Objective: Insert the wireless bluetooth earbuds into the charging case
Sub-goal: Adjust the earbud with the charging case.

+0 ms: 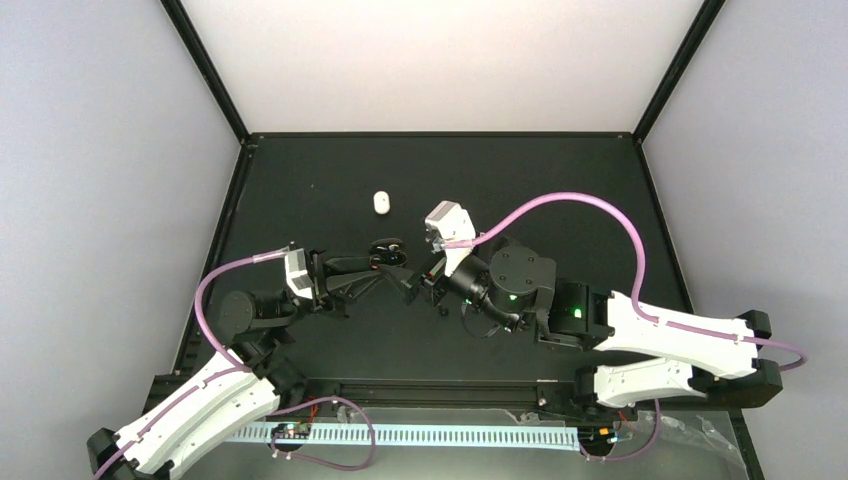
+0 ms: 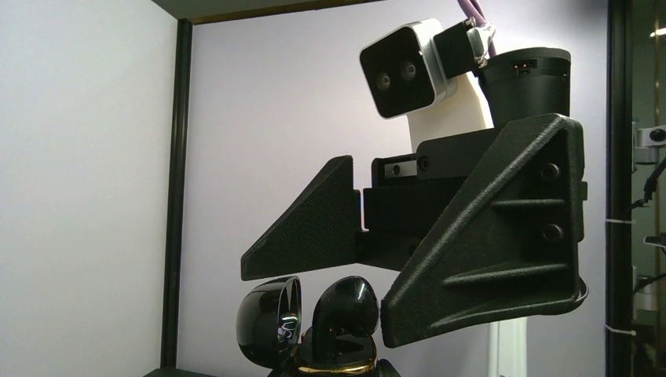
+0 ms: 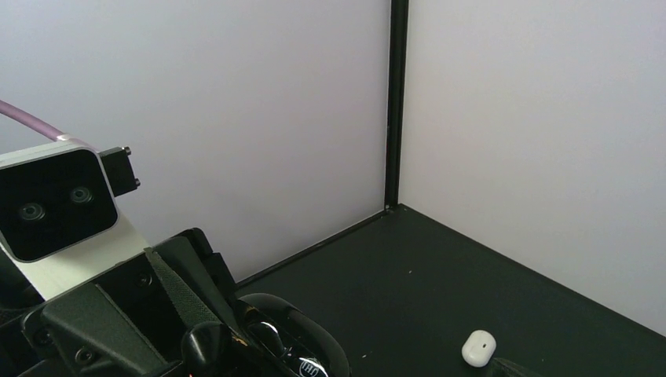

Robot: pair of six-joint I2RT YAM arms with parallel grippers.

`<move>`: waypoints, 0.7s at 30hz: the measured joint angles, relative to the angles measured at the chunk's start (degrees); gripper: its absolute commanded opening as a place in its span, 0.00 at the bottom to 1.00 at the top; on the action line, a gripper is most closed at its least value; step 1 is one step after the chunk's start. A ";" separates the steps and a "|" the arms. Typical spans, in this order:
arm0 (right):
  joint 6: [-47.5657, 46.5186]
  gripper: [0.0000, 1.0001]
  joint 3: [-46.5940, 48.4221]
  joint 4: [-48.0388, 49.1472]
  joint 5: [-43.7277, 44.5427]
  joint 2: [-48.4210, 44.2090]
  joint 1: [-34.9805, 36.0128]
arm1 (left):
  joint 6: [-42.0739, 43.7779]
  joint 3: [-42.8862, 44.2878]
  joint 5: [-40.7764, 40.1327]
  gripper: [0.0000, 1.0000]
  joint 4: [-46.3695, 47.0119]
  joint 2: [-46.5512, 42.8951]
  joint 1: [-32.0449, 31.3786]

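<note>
My left gripper point(image 1: 376, 260) is shut on a glossy black charging case point(image 1: 388, 250) and holds it above the table with its lid point(image 2: 268, 322) open. A black earbud point(image 2: 345, 310) stands partly out of the case's gold-rimmed seat. My right gripper point(image 1: 424, 284) is open just right of the case. In the left wrist view its near finger point(image 2: 487, 259) has its tip against the earbud, and its far finger point(image 2: 314, 224) is above the lid. The case also shows in the right wrist view point(image 3: 302, 345). No white earbuds show.
A small white oval object point(image 1: 381, 202), perhaps a closed white case, lies on the black table behind the grippers; it also shows in the right wrist view point(image 3: 478, 348). White walls with black frame posts point(image 3: 395, 102) enclose the table.
</note>
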 measured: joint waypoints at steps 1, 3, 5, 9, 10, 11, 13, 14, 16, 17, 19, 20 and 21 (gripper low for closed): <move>0.09 1.00 0.00 -0.02 0.11 0.04 -0.07 | 0.00 -0.02 0.00 0.02 0.00 -0.02 0.00; 0.33 1.00 0.00 -0.11 0.17 0.04 -0.31 | 0.00 -0.02 0.00 0.02 0.00 -0.07 0.00; 0.57 1.00 0.00 -0.17 0.20 0.04 -0.42 | 0.00 -0.20 -0.04 0.02 -0.02 -0.35 0.00; 1.31 1.00 0.00 -0.46 0.24 0.04 -0.52 | 0.00 -0.57 -0.15 0.01 0.00 -0.76 0.02; 1.38 1.00 0.00 -0.55 0.24 0.04 -0.57 | 0.00 -0.61 -0.17 0.02 -0.02 -0.74 0.00; 1.49 1.00 0.00 -0.61 0.28 0.04 -0.57 | 0.00 -0.66 -0.20 0.02 -0.02 -0.74 0.02; 1.62 1.00 0.00 -0.72 0.39 0.02 -0.59 | 0.00 -0.66 -0.20 0.02 -0.02 -0.74 0.00; 1.70 1.00 0.00 -0.79 0.46 0.02 -0.59 | 0.00 -0.66 -0.22 0.02 -0.02 -0.74 0.02; 1.88 1.00 0.00 -0.85 0.61 0.00 -0.68 | 0.00 -0.66 -0.31 0.01 -0.02 -0.74 0.02; 1.99 1.00 0.00 -0.90 0.68 -0.02 -0.70 | 0.00 -0.66 -0.33 0.01 -0.02 -0.76 0.02; 2.45 1.00 0.00 -1.05 1.01 -0.07 -0.98 | 0.00 -0.66 -0.24 0.02 0.00 -0.76 0.00; 2.64 1.00 0.00 -1.18 1.33 -0.11 -1.25 | 0.00 -0.66 -0.20 0.01 0.00 -0.76 0.00; 2.78 1.00 0.00 -1.25 1.66 -0.13 -1.44 | -0.02 -0.66 -0.13 0.01 0.00 -0.79 0.00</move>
